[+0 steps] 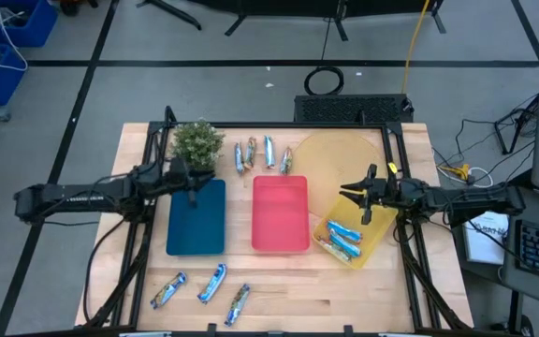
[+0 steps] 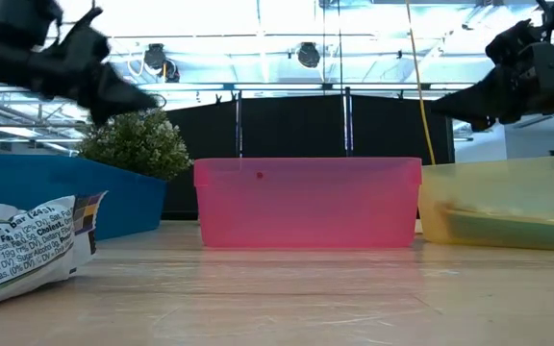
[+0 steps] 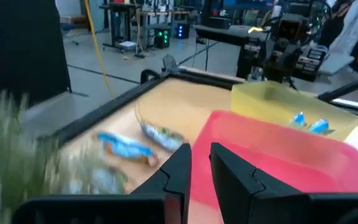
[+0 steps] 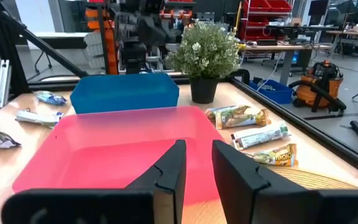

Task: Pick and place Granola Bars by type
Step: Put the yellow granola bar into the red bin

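Several foil-wrapped granola bars [image 1: 262, 153] lie in a row near the table's far edge, beside a small green plant [image 1: 197, 142]. Three more [image 1: 213, 281] lie flat near the near edge. A few [image 1: 344, 239] sit inside the yellow tray [image 1: 374, 241]. My left gripper [image 1: 193, 195] hovers over the far end of the blue tray [image 1: 195, 229], fingers nearly together and holding nothing. My right gripper [image 1: 349, 192] hovers above the yellow tray's far end, pointing toward the red tray [image 1: 281, 234], also nearly shut and holding nothing.
A round pale-yellow disc [image 1: 337, 157] lies at the far right of the table. The three trays stand side by side mid-table: blue, red, then the tilted yellow one. Bare wood shows between the trays and the near bars. In the low view one bar [image 2: 22, 245] lies close to the camera.
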`<act>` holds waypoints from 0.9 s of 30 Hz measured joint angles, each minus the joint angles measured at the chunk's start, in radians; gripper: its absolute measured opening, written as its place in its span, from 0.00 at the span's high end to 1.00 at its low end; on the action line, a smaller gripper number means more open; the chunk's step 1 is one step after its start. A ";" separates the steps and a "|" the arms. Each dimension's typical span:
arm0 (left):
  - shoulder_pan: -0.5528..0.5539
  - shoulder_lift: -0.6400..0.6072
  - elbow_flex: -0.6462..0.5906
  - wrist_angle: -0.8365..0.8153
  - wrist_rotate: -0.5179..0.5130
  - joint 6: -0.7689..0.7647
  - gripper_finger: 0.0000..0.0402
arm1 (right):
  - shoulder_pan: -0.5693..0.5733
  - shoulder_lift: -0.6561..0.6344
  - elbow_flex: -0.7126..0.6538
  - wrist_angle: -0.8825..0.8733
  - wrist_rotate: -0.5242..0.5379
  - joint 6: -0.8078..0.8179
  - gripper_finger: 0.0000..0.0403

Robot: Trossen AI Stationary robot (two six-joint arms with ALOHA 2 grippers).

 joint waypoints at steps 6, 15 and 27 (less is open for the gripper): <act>0.090 0.333 0.379 -0.209 -0.040 0.067 0.83 | 0.000 0.000 -0.002 0.000 -0.001 0.003 0.82; 0.273 0.761 0.951 -0.635 0.167 -0.034 0.83 | 0.000 0.001 -0.002 -0.002 -0.001 -0.002 0.82; 0.339 1.249 1.442 -1.197 0.126 -0.197 0.83 | 0.000 0.004 -0.003 -0.011 -0.001 -0.003 0.82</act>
